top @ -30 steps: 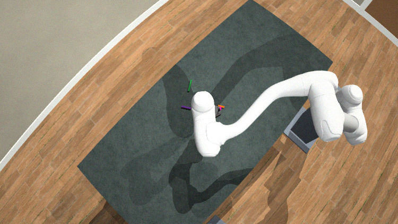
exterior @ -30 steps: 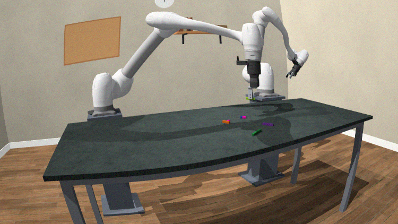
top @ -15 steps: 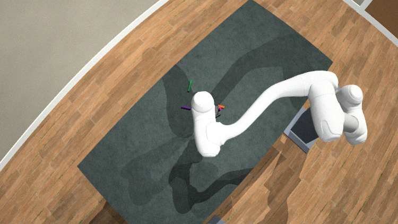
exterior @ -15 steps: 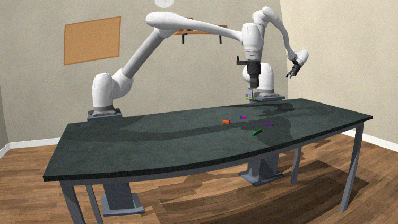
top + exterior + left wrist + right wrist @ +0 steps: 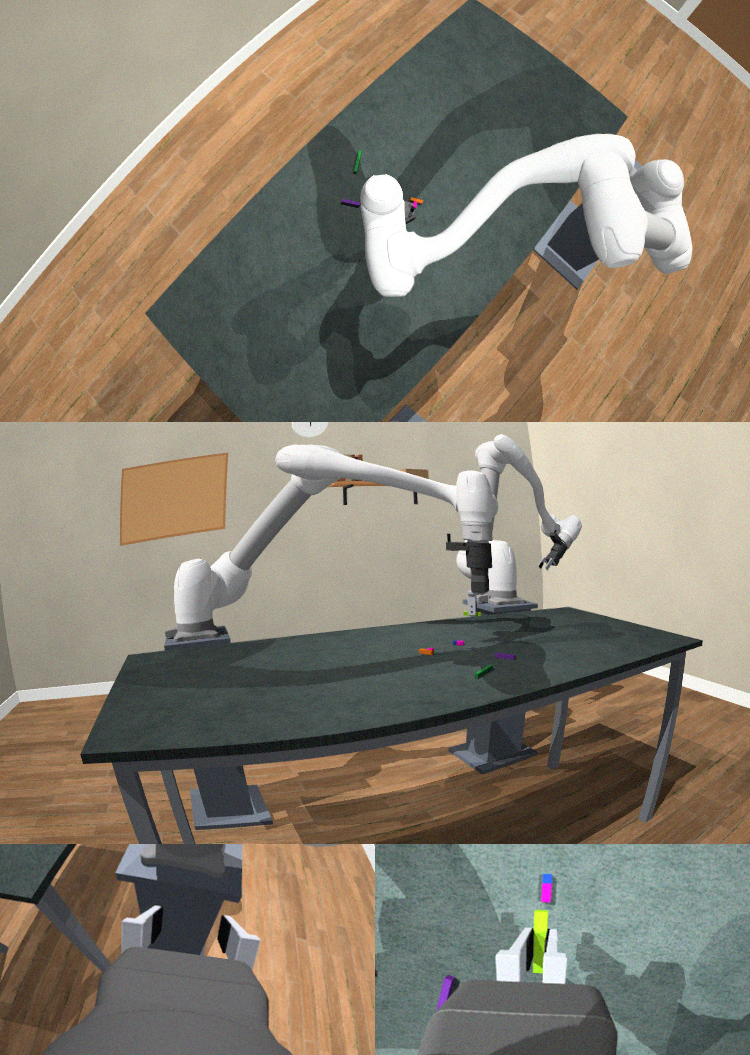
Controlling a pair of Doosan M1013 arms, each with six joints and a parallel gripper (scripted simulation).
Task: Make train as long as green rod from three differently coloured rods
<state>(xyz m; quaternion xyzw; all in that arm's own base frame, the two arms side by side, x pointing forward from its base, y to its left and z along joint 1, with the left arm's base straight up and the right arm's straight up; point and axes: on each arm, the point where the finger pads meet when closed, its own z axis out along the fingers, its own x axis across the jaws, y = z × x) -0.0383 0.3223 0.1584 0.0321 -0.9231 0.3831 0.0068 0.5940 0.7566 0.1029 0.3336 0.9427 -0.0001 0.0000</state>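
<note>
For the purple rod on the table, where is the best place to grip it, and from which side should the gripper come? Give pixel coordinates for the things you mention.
Grip the purple rod [image 5: 350,202] [image 5: 505,656] [image 5: 446,992] probably at mid-length, coming from straight above, with one finger on each long side: it lies flat, long and narrow.

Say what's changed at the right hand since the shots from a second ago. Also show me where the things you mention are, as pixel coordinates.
Right hand [image 5: 472,612] [image 5: 541,933] is slightly lower, carrying the lime rod [image 5: 478,614] [image 5: 540,919] down with it. No visible grasp or release. Green rod [image 5: 357,161] [image 5: 484,671], purple rod [image 5: 350,202] [image 5: 505,656] [image 5: 447,991] and left hand [image 5: 545,564] [image 5: 190,923]: unchanged.
</note>
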